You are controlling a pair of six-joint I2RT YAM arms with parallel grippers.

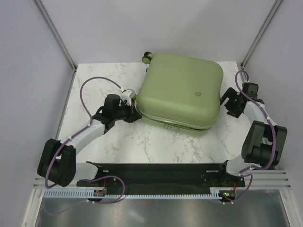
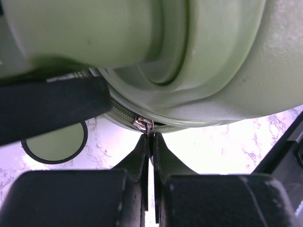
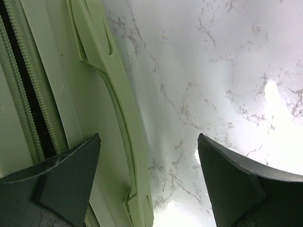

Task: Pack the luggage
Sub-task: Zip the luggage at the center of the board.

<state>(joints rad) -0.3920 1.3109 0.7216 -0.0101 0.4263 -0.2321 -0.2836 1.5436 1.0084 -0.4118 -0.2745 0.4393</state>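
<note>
Luggage (image 1: 180, 90) zipping is judged to be the step in hand. The left gripper (image 2: 151, 142) is closed, and the small metal zipper pull (image 2: 143, 124) is pinched between its fingertips, right at the seam where the two shells meet and not far from a caster wheel (image 2: 54, 142). For a good result the pull should be drawn along the line of the seam and not away from it, so that the thin tab is not slipped out of the pads. At the rounded corner the wrist should be turned slowly with the curve. The right gripper (image 3: 147, 142) is open and nothing is held in it. It is placed at the opposite side of the case, with the side handle (image 3: 118, 118) close to one of its fingers. In that view a dark slit is seen between the two rows of teeth (image 3: 28, 94), so the zip is judged as not yet closed there. This side can be braced by the right gripper, so that the light case is not dragged over the marble table (image 1: 156, 146). The case is lying flat, its shells together, at the far middle of the table, between the two arms.
</note>
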